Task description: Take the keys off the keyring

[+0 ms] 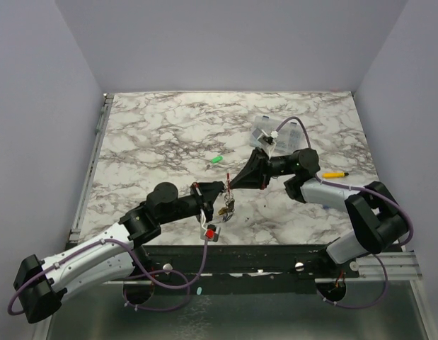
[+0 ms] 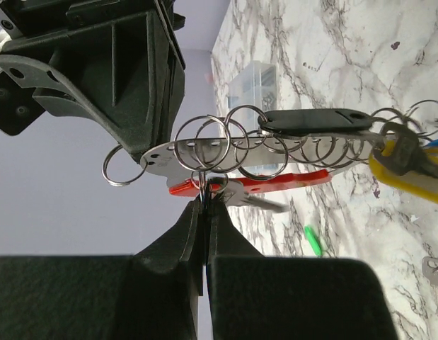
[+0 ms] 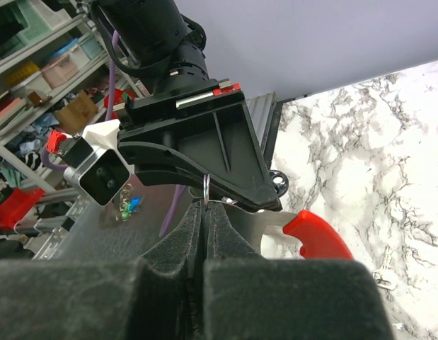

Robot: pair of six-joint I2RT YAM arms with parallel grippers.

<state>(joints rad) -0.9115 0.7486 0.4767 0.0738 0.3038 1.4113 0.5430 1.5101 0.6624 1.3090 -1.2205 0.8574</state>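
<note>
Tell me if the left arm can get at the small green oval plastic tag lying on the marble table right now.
Probably not yet. The left gripper is shut on a thin wire ring of the key bunch. The green tag lies in the open just beyond, so after letting go the way looks free.

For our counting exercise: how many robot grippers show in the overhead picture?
2. The left gripper reaches from lower left, the right gripper from the right; both meet mid-table. None seems hidden.

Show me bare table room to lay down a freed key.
Bare: the table left of the green tag, and the strip behind the clear box. Crowded: the middle, where left hand and right hand meet above the keys.
</note>
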